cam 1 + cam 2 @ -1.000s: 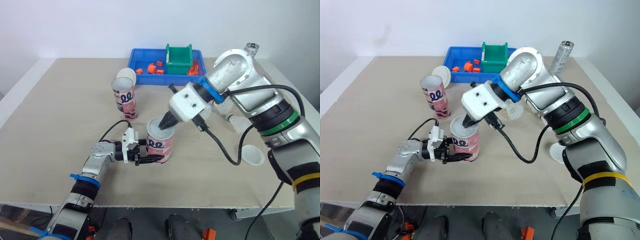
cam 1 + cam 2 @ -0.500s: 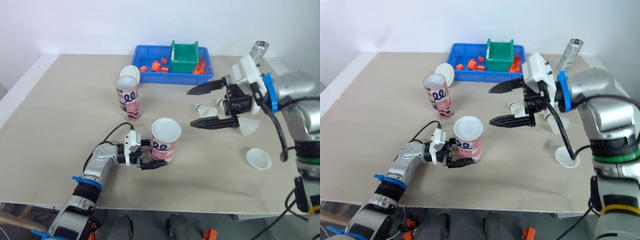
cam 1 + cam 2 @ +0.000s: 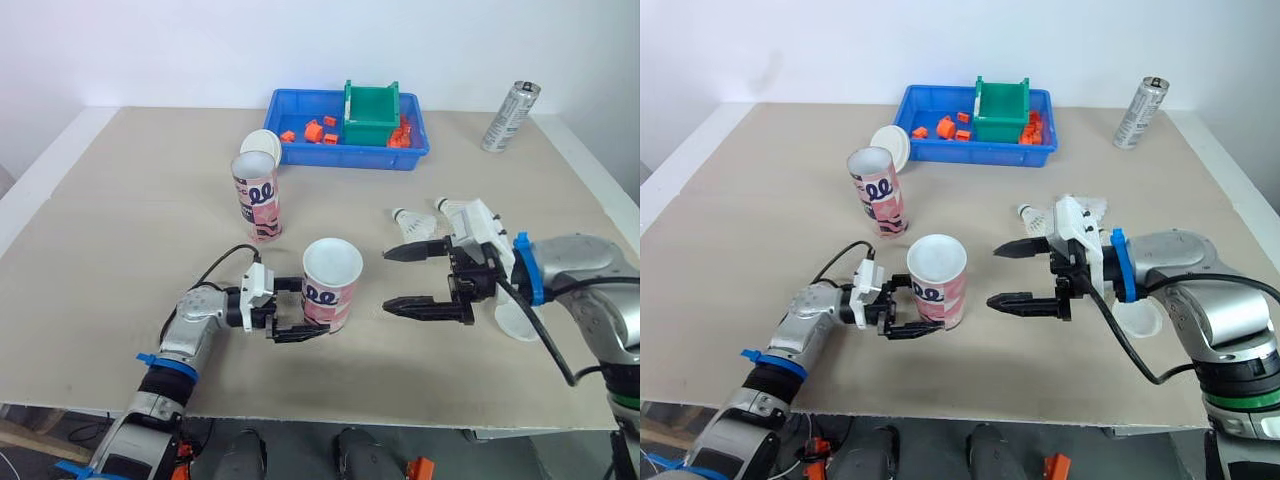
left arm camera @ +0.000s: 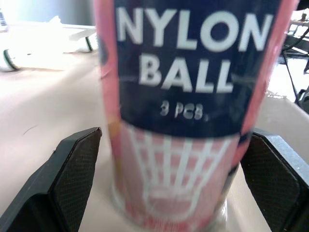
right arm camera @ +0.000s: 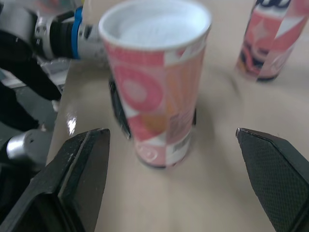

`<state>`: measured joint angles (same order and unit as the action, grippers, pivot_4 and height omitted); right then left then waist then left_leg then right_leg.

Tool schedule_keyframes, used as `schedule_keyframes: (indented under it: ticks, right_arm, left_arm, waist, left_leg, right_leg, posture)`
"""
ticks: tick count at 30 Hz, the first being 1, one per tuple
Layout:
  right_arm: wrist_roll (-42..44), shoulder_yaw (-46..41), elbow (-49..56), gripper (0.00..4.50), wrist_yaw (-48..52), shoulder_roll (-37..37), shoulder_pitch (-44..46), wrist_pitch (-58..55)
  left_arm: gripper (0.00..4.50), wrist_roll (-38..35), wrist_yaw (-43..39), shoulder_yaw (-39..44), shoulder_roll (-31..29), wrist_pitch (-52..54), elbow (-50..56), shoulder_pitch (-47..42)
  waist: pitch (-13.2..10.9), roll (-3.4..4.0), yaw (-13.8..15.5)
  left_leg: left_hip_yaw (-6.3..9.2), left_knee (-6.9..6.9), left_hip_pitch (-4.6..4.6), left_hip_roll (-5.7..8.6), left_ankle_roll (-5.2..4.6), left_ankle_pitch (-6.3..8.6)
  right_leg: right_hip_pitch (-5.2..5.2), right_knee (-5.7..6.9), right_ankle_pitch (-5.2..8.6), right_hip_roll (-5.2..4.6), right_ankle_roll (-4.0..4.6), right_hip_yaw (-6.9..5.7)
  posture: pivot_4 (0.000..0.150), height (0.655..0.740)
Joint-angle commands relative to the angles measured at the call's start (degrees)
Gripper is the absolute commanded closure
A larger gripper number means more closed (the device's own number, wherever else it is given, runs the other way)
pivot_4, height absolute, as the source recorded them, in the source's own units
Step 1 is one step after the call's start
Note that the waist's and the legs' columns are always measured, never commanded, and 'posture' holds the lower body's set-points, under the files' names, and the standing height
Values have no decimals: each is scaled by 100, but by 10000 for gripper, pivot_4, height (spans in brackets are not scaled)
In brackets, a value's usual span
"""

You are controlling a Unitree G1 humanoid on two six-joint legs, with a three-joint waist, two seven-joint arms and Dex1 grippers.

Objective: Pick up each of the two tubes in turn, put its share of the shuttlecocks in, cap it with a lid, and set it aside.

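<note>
The left gripper (image 3: pixel 308 310) straddles the near tube (image 3: pixel 332 283), its fingers spread to either side; the tube stands upright near the table's (image 3: pixel 110 250) front edge. The right gripper (image 3: pixel 396 279), wide open and empty, faces that tube. The 2nd tube (image 3: pixel 255 196) stands farther back. Shuttlecocks (image 3: pixel 412 222) lie beyond the right gripper.
</note>
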<state>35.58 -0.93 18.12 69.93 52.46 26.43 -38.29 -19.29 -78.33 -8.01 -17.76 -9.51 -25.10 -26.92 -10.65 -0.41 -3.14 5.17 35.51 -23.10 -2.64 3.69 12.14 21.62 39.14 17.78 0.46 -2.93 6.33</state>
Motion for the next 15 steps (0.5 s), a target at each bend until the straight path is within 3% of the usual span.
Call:
schedule_keyframes:
  ticks: [1, 10, 15]
  right_arm:
    - [-123, -76, 87, 0, -23, 38, -60, 247]
    - [-483, 224, -43, 0, -258, -390, -161, 648]
    - [-934, 685, -81, 0, -394, -648, -584, 982]
  left_arm:
    - [587, -10, -109, 187, -365, -204, 243, 191]
    - [587, -650, -72, 795, -1267, 424, 1411, 574]
    - [587, -2082, 499, 1322, -1645, 2264, 3161, 643]
  waist:
    - [-3, -4, 2]
    - [-15, -23, 37]
    - [-28, -44, 56]
  left_leg:
    - [0, 0, -2, 0, 0, 0]
    - [1, 1, -19, -2, 3, -1]
    - [12, 3, -36, 0, 5, -1]
  right_leg:
    - [1, 0, -1, 0, 1, 0]
    - [16, -1, -3, -3, 4, -3]
    - [22, -1, -4, -13, 7, -18]
  posture:
    - [1500, 7384]
    - [1500, 7384]
    - [1500, 7384]
